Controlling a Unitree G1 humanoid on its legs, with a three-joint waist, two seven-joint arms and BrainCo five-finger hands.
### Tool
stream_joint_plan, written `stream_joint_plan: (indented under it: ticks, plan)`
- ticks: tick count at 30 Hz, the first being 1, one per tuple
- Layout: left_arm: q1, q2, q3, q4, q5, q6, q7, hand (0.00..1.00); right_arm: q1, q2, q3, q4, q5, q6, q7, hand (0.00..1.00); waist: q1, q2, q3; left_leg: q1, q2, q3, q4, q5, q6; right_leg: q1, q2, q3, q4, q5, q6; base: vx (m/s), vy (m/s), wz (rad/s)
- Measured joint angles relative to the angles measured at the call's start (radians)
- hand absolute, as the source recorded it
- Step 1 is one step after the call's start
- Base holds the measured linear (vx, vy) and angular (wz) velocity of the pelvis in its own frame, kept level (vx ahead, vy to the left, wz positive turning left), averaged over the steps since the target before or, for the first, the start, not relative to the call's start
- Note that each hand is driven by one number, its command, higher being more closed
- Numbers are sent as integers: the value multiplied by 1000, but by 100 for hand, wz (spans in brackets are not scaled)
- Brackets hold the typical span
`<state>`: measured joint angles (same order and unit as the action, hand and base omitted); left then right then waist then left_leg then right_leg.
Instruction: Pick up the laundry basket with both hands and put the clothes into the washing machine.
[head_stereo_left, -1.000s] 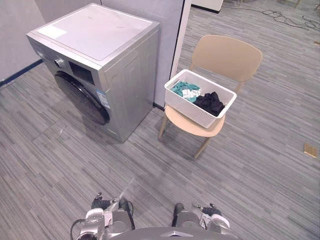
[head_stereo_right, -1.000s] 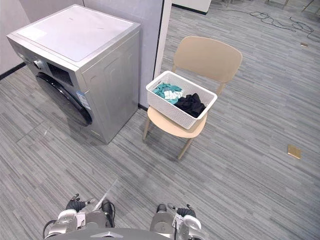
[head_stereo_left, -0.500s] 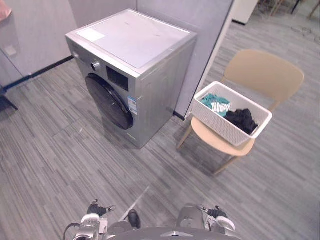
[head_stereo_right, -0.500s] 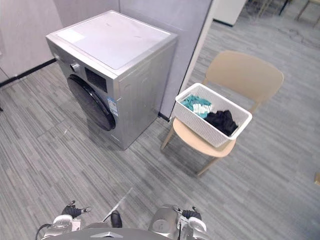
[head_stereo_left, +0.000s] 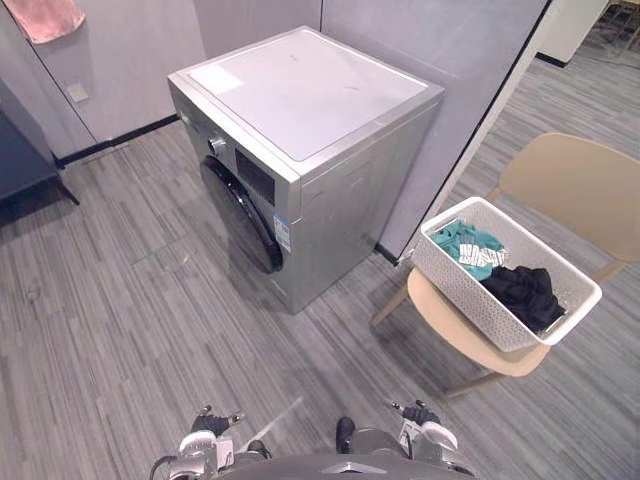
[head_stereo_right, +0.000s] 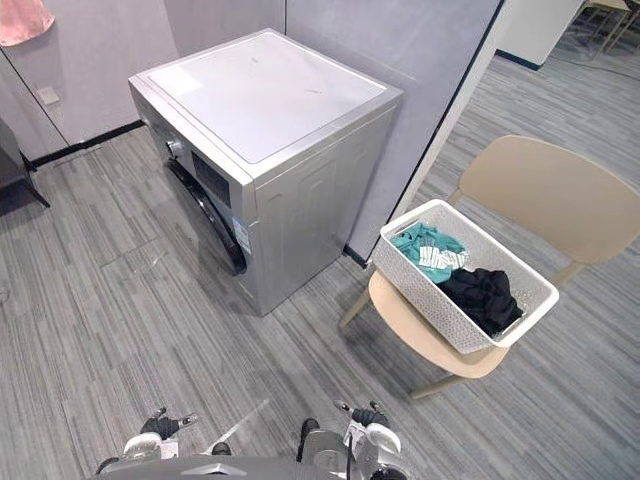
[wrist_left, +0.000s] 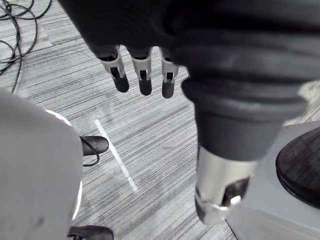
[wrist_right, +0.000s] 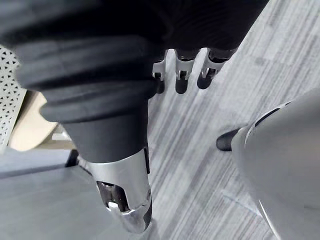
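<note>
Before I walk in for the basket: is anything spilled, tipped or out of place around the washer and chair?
Nothing stands out. The laundry basket sits level on the chair, with the clothes all inside and none on the floor. The door of the washing machine looks shut.

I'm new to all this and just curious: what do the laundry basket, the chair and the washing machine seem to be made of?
Laundry basket: probably white plastic, matte, its walls pierced in a woven-look pattern.
Chair: smooth beige seat and back, likely moulded plastic or wood; the legs look wooden.
Washing machine: silver-grey metal by the look, with a satin sheen on its flat panels.
</note>
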<state>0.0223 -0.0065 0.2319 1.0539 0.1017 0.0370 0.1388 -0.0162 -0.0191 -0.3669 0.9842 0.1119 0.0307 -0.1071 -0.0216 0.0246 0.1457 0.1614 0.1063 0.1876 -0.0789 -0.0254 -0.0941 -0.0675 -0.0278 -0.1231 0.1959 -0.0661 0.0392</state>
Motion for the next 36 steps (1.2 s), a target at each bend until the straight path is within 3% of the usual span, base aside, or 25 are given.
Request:
stream_joint_plan:
  ticks: [1,2,8,11,15,17,19,21,22,23,24,25,27,29,30,31,33,34,35,36]
  plan:
    - [0,3,-2,-1,1,0,-1,0,-2,-2,0,9,2,-1,2,0,2,-4,-1,-1,-1,1,0,0,0,1,1,1,-4,2,1,34,-10,1]
    - [3,47,-59,16,39,8,-15,0,22,-19,10,19,58,2,38,0,-14,1,-9,-3,-30,4,1,-8,23,50,-18,11,-127,76,25,0,0,0]
    - [3,47,-56,16,39,8,-15,0,34,-18,5,21,59,3,39,0,-14,1,-9,-3,-28,5,1,-10,21,51,-18,10,-129,76,25,0,0,1]
    - [6,48,-29,18,17,11,-16,0,35,-24,-43,60,64,16,38,0,-12,2,-11,-12,-16,7,73,-52,17,88,-17,3,-152,76,25,3,-2,4]
    - [31,52,14,22,-42,21,-15,0,39,-31,-81,84,83,23,38,0,-10,10,-31,-8,-5,16,80,-64,8,105,-8,3,-176,80,24,18,-14,-3]
    - [33,64,46,28,-95,23,-15,0,32,-33,-119,106,85,39,38,0,6,5,-31,-58,10,16,173,-110,6,99,-8,-9,-171,79,25,15,-18,9]
    - [33,68,54,29,-141,29,-15,0,31,-41,-165,133,87,44,38,0,8,4,-28,-103,15,-1,254,-149,12,94,-23,-53,-124,47,40,-17,4,62]
    - [32,68,50,33,-157,32,-17,0,51,-50,-189,137,86,58,38,0,2,-10,-24,-120,-11,-21,301,-179,45,78,-83,-128,-10,-35,88,-11,73,120]
    - [28,69,47,32,-160,32,-16,0,84,-66,-199,136,86,61,38,0,-11,-20,-17,-122,-24,-13,325,-192,53,46,-142,-168,140,-81,101,-28,162,104]
    - [19,72,47,33,-159,33,-15,0,80,-75,-208,128,82,61,38,0,4,-18,-3,-126,-48,-7,340,-216,56,-64,-209,-162,395,-73,51,-37,181,71]
    - [28,80,43,36,-159,35,-14,0,75,-76,-211,126,82,61,38,0,7,-16,3,-113,-53,-3,340,-223,64,-114,-230,-148,501,-36,-6,-68,189,10]
    - [52,91,44,37,-159,44,-13,0,60,-62,-234,115,84,59,39,0,1,-1,21,-81,-52,-3,337,-234,74,-190,-231,-102,638,-8,-37,35,171,-6]
    - [68,113,77,32,-158,54,-11,0,65,-25,-239,89,81,61,40,0,3,-24,22,-49,-46,17,323,-248,84,-270,-204,-93,721,-54,-7,115,129,-18]
    - [60,113,111,17,-157,61,-16,0,59,-2,-249,84,79,60,40,0,0,-45,22,-20,-47,44,277,-248,84,-316,-169,-172,649,-82,9,171,63,-31]
    - [39,107,123,18,-157,61,-20,0,59,15,-276,87,79,61,39,0,-2,-59,21,-5,-50,60,237,-248,83,-298,-158,-295,504,-81,10,271,60,-20]
    - [15,87,132,19,-157,61,-24,0,58,18,-287,105,79,64,39,0,-6,-70,19,8,-66,60,201,-245,80,-257,-153,-447,357,-63,-61,312,57,-14]
    - [-12,48,154,19,-156,61,-40,0,59,24,-312,105,78,69,38,0,-11,-68,17,40,-94,60,158,-254,66,-197,-118,-497,190,-28,-115,444,24,4]
    - [-17,0,167,18,-146,63,-45,0,55,12,-324,85,80,72,37,0,-17,-16,21,69,-59,64,171,-260,45,-153,-79,-517,158,-28,-145,626,34,12]
    - [-19,-10,167,19,-141,63,-48,0,55,8,-321,76,80,72,36,0,-20,-3,13,59,-47,70,215,-262,35,-144,-71,-522,146,-39,-149,539,26,13]
    - [-31,-12,168,7,-139,62,-55,0,50,13,-317,49,81,72,35,0,-18,-1,14,-11,-25,79,407,-252,8,-109,-73,-525,127,-45,-145,517,7,15]
